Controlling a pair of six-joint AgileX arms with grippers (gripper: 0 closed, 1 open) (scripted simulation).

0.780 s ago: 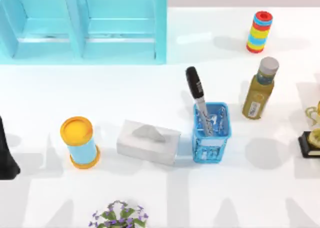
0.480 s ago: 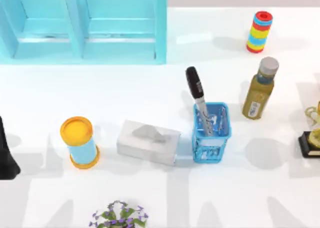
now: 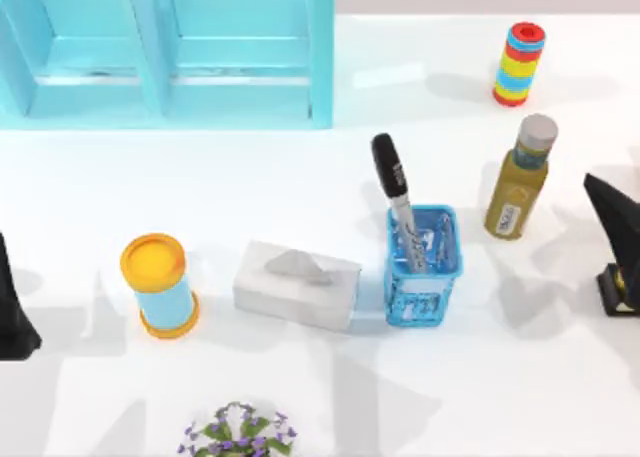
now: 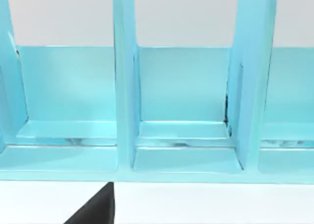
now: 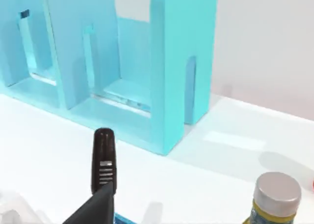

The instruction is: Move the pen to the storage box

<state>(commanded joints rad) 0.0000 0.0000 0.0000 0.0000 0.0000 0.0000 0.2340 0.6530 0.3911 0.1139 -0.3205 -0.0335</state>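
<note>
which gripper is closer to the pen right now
Right. The right gripper is at the table's right edge, just beyond the olive bottle from the pen. The left gripper sits at the far left edge, much farther away.

Pen: you see the black-capped, white-barrelled marker standing tilted in the blue mesh basket.
Right arm: at your table's right edge.
Left arm: at the left edge.

white table, pale grey wall
</note>
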